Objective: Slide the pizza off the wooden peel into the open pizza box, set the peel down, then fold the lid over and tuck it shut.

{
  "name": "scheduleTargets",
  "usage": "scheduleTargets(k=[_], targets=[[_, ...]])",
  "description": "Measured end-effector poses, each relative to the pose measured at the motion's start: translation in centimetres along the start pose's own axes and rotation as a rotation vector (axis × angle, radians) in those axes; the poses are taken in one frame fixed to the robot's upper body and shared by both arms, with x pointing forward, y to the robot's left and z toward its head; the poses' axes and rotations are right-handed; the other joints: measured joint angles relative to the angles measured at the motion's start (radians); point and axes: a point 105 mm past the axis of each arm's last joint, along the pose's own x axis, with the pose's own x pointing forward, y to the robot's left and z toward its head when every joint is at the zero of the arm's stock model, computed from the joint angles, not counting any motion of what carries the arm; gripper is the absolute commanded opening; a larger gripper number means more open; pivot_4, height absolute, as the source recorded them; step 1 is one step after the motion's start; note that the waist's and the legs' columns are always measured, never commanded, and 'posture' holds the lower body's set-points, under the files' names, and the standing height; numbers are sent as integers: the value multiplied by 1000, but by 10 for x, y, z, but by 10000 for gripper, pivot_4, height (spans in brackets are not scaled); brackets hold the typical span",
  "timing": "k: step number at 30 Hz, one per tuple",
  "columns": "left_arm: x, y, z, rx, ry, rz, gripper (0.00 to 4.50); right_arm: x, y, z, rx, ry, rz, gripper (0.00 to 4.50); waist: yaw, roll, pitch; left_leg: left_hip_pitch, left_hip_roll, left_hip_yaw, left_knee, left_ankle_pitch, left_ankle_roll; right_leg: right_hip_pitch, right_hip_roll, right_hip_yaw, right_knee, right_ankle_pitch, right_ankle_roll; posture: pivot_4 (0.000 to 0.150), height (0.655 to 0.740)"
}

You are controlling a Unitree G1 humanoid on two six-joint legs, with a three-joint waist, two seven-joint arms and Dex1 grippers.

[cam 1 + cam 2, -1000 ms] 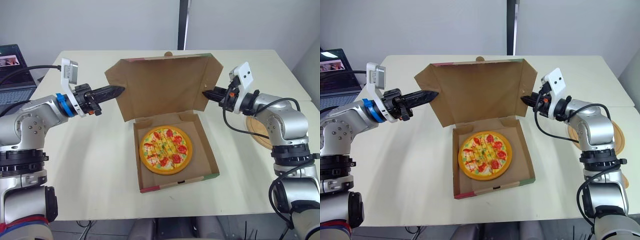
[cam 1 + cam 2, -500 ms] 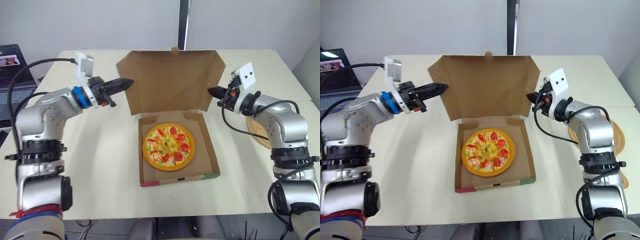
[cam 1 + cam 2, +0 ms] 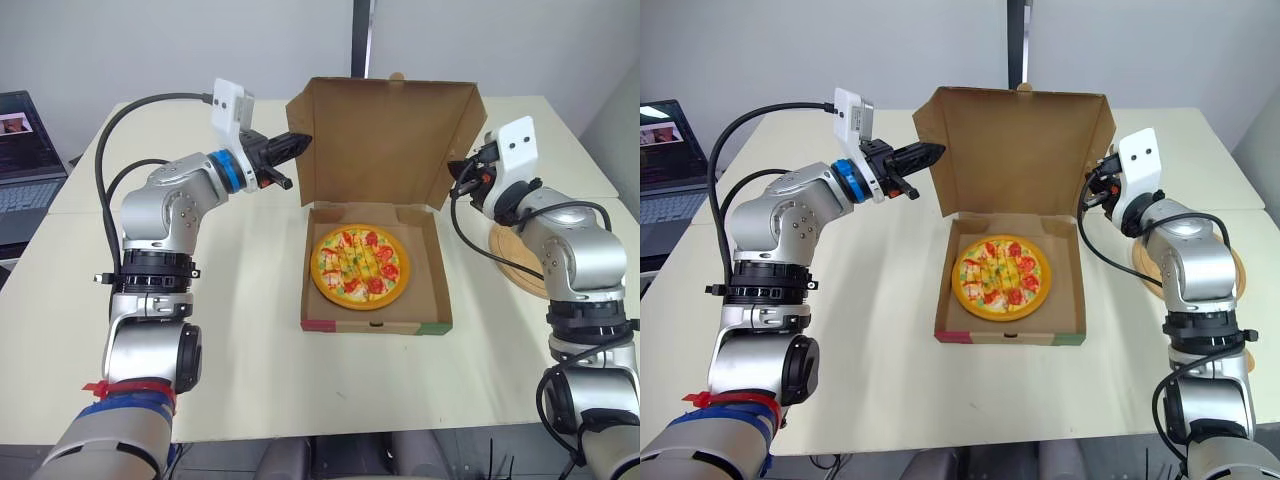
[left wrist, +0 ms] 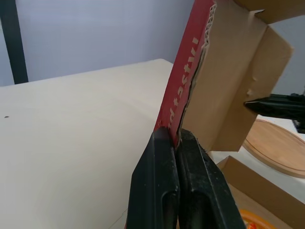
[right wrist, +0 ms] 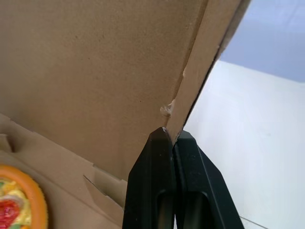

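The pizza [image 3: 360, 266] lies flat inside the open cardboard box [image 3: 375, 322] at the table's middle. The brown lid [image 3: 385, 140] stands nearly upright behind it. My left gripper [image 3: 300, 140] is shut on the lid's left side flap; in the left wrist view its tips [image 4: 174, 136] pinch the red-printed edge. My right gripper [image 3: 455, 172] is shut on the lid's right side flap, and its tips [image 5: 171, 135] clamp the cardboard edge. The round wooden peel [image 3: 515, 260] lies flat on the table to the right of the box, partly behind my right arm.
An open laptop [image 3: 20, 150] sits at the far left on a neighbouring surface. A seam between two tabletops runs along the right side near the peel. Bare table surrounds the box on the left and in front.
The box has moved farther back on the table. Both grippers now hold the side flaps, and the lid now stands more upright over the box.
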Motion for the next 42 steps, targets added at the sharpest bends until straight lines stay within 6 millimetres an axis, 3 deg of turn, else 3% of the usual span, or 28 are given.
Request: scheduleTargets(k=[6,11,29,42], targets=[[-5,-10,3,-19,-24,60,0,-15,14,8,13,-25,-51,324,1,0,0,0,0,1,0,0,0,0,0,1,1,0,0,1500,7400],[-6,-23,-12,-133,-37,85,0,-25,22,-4,62,9,-84,324,1,0,-1,0,0,2,1,0,0,0,0,2,1,0,0,1500,7400],[-19,-46,-37,-320,-102,112,0,-42,33,-16,104,25,-111,324,7,0,-3,2,0,3,1,0,0,2,0,2,1,1,-1,1500,7400],[-39,-66,-65,-406,-120,123,0,-57,47,-32,164,29,-141,324,9,3,-13,5,0,3,1,0,0,6,0,2,0,1,-1,1500,7400]])
